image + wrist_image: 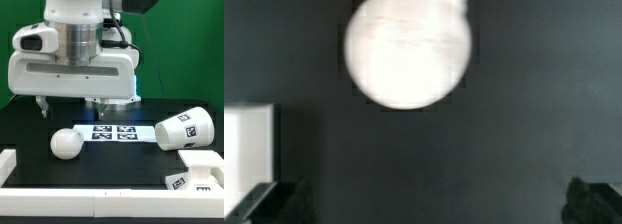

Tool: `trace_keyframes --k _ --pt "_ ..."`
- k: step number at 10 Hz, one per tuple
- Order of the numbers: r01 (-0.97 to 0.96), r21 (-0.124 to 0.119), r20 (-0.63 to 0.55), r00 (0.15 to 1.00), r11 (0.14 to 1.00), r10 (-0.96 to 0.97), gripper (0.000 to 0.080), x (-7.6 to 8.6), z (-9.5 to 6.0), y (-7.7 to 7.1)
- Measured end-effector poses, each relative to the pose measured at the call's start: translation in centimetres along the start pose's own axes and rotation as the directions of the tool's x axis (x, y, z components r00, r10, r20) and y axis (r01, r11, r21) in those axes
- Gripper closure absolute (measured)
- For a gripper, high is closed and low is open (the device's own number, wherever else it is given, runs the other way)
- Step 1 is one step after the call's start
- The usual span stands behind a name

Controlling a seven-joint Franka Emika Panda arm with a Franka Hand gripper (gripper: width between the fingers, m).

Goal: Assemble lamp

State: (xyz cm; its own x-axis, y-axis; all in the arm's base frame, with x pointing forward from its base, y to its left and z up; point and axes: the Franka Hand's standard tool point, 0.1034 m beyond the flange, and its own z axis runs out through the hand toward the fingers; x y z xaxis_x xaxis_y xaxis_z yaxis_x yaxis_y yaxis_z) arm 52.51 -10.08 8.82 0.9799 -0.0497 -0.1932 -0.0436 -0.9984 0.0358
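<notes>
Hovering above the black table (25, 135), the gripper (70, 108) is held wide open and empty. The bulb (66, 144) is seen lying on the table below the fingers, touched by neither, just beside the marker board (115, 131).

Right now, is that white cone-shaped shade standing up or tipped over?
Tipped over: the shade lies on its side on the black table.
</notes>
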Motion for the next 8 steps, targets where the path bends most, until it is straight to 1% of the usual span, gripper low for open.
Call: trace_keyframes --k 1,3,4,5,6,7,8 --pt "-0.049 0.000 0.000 0.999 0.999 0.049 0.0101 0.0 0.0 -0.2" --pt "-0.063 0.000 0.013 0.998 0.998 0.063 0.0101 -0.2 0.1 -0.3" --pt "-0.053 0.009 0.051 0.997 0.999 0.052 0.0101 -0.5 0.5 -0.1" --pt "-0.061 0.053 0.128 0.990 0.997 0.054 0.0101 -1.2 1.3 0.6" --pt "-0.071 0.056 0.192 0.980 0.996 0.058 0.0101 -1.5 1.8 1.0" --pt "-0.070 0.063 0.299 0.953 0.996 0.048 0.0101 -2.1 2.3 0.8" --pt "-0.065 0.067 0.374 0.927 0.996 0.035 0.0101 -2.0 2.8 0.9"
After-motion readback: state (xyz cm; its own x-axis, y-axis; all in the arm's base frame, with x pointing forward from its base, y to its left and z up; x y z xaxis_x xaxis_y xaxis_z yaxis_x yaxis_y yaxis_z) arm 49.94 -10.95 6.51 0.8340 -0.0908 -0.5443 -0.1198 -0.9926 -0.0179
